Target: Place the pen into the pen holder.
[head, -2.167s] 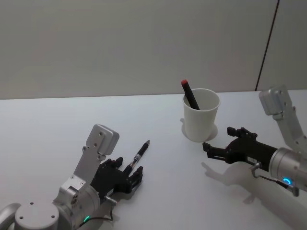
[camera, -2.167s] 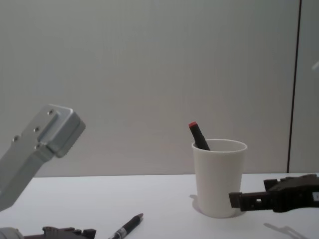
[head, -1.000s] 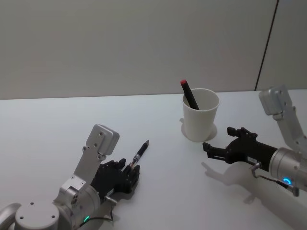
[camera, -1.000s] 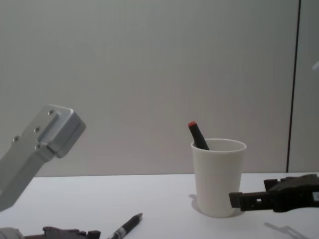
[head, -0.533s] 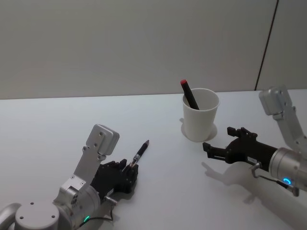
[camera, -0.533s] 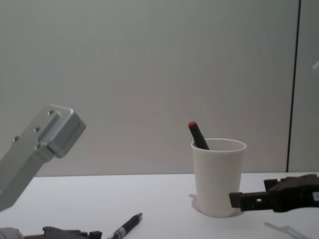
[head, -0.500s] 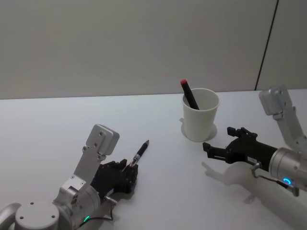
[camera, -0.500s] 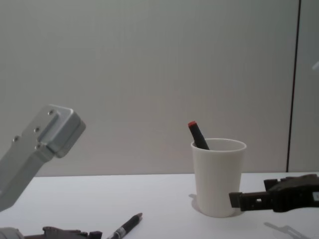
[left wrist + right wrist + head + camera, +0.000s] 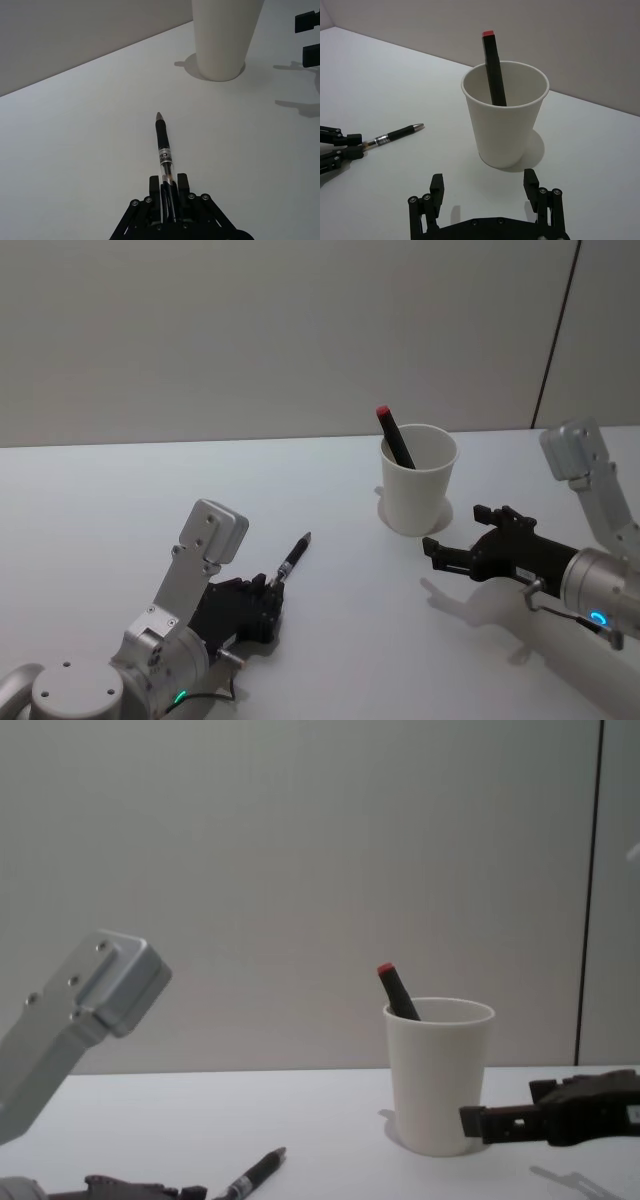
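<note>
Table [image 9: 100,500]: white. Right gripper [image 9: 483,178]: wide open, empty, near pen holder [image 9: 417,490], which stands upright with a red-capped marker [image 9: 493,70] inside. Left gripper [image 9: 169,182]: clamped on pen [image 9: 162,142], low over table, well apart from holder. Grasp looks done; lift, carry, drop remain.

Rear end of pen [image 9: 163,150] hidden between left gripper [image 9: 169,178] fingers; label print too small to read. Rim of pen holder [image 9: 222,40] cut off in left wrist view. Lower part of red-capped marker [image 9: 396,442] hidden inside it.
</note>
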Robot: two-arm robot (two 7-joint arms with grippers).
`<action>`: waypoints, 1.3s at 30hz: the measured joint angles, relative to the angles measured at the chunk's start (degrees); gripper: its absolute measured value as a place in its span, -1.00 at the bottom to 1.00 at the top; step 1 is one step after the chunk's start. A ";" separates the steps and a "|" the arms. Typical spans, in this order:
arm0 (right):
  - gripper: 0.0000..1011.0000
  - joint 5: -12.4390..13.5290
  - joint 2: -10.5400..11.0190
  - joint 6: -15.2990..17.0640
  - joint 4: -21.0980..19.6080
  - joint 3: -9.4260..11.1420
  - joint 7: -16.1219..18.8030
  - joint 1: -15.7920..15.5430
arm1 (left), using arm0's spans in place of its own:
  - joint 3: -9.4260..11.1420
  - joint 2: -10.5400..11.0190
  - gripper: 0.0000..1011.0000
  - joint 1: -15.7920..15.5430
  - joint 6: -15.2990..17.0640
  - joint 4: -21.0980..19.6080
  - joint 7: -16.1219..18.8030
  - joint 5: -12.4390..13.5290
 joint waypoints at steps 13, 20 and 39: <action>0.98 0.00 0.00 0.00 0.00 0.00 0.00 0.00 | 0.00 0.00 -0.66 0.00 0.00 0.00 0.02 0.00; 0.98 0.00 0.00 0.00 0.00 0.00 0.00 0.00 | 0.01 0.00 -0.66 0.00 0.00 0.00 0.01 -0.01; 0.98 0.00 0.00 0.00 0.00 0.00 0.00 0.00 | -0.20 0.45 -0.66 0.72 -1.28 -0.43 0.66 -0.01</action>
